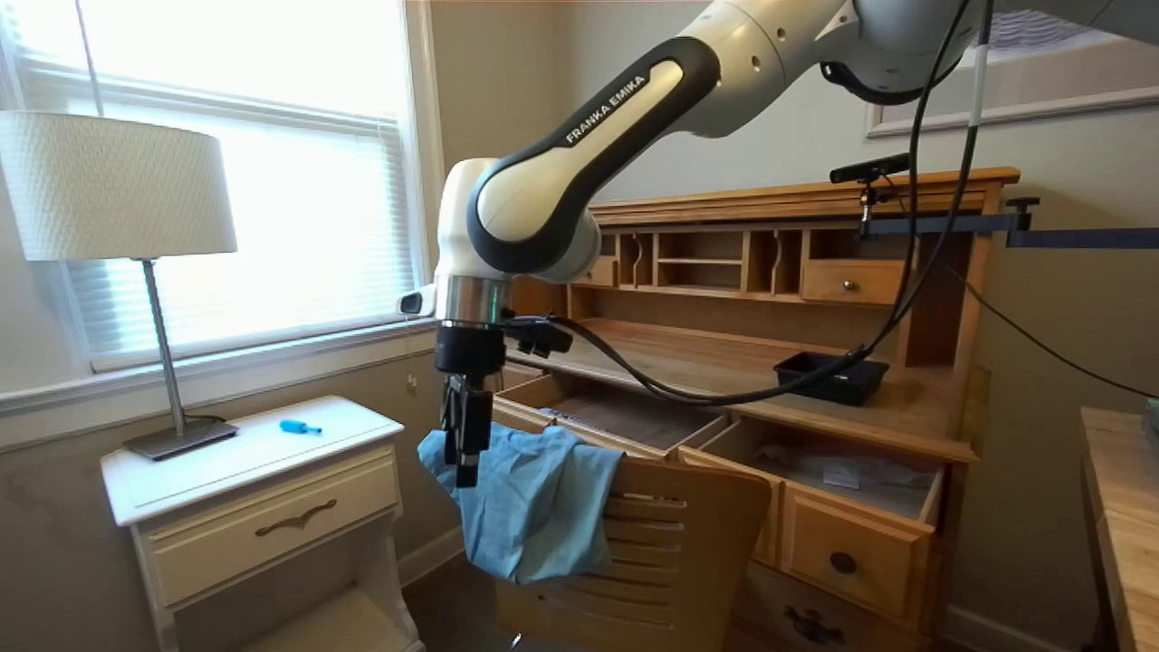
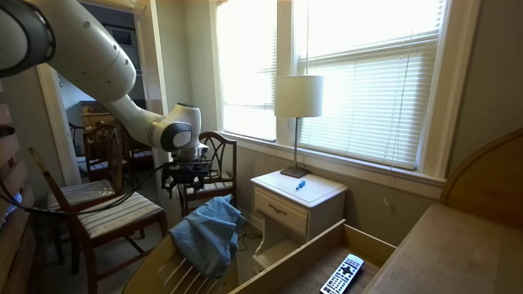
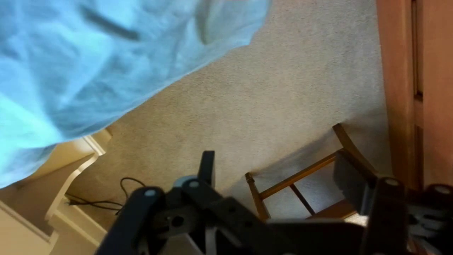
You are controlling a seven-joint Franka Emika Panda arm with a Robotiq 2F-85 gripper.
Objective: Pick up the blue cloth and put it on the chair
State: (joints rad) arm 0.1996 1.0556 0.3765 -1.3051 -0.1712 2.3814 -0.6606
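Glares white through the window (image 1: pixel 299 54) in both exterior views, beyond the far edge of the worktop (image 1: pixel 253 460); dims below the near edge. In the wrist view, gleams on the blue cloth (image 3: pixel 95 85), shades the carpet (image 3: pixel 254 95) softly, leaves fingers (image 3: pixel 208 166) dark and blurred.

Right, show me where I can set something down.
Nightstand: bare from the lamp base and blue item to its front edge. Desk: bare left of the black tray in an exterior view. Crowded: the chair back, partly draped with cloth.

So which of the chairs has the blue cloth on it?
The light-wood chair with the slatted back; the blue cloth drapes over that back. The dark chairs in an exterior view show no cloth.
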